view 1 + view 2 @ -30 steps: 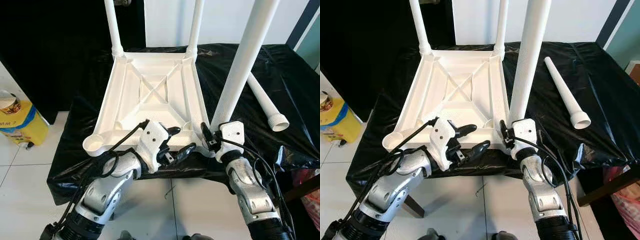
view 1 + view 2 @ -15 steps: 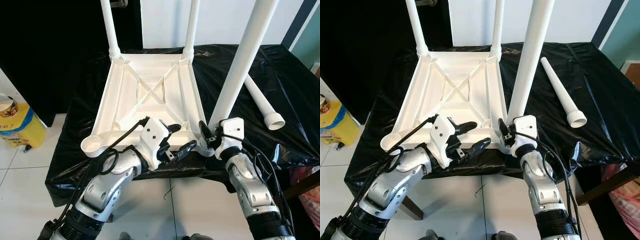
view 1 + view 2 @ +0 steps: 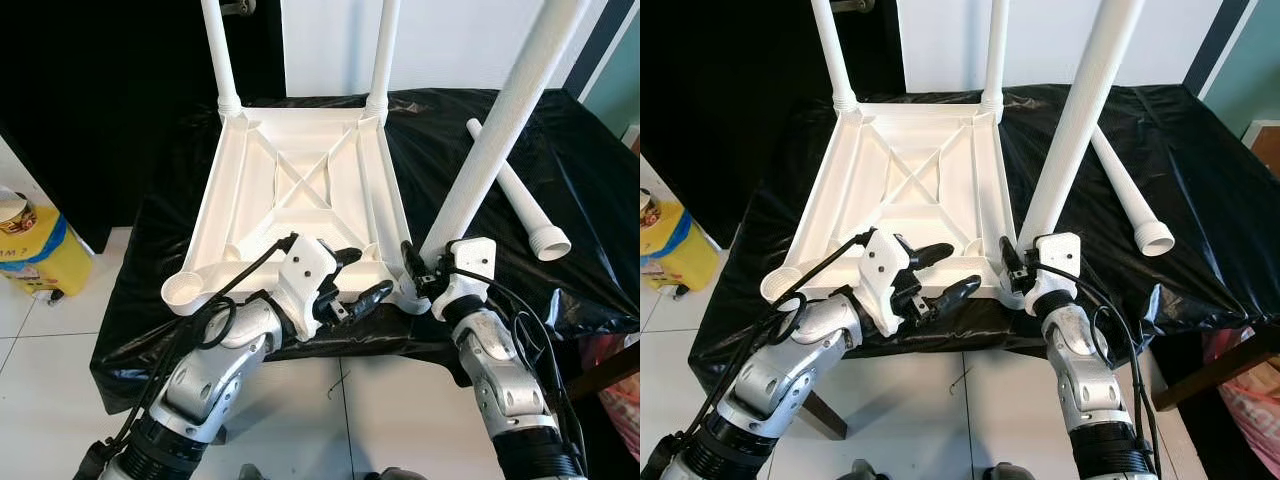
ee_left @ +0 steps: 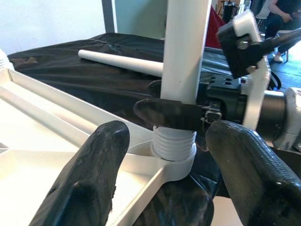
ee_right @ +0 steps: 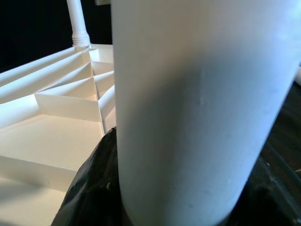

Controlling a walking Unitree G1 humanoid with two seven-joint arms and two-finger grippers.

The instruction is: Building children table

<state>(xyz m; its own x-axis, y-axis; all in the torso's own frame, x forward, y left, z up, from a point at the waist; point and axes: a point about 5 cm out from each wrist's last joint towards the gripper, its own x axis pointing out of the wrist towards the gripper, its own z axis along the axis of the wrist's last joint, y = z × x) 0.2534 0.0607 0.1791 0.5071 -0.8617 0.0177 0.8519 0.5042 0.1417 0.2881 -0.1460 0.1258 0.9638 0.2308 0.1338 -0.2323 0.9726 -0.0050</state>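
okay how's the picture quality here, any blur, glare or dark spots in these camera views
Eye views: sharp and evenly lit; the black table cover shows shiny highlights, the upper left corner is near black. Left wrist view: left claw fingertips close and soft, table leg sharp. Right wrist view: the leg looms huge, shaded below, the right claw dark.

Yellow container on tiled floor

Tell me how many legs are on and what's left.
Two far legs stand in the upturned tabletop. The right gripper is clamped on a third leg, tilted in its near corner socket. The spare leg on the black sheet and the empty socket remain.
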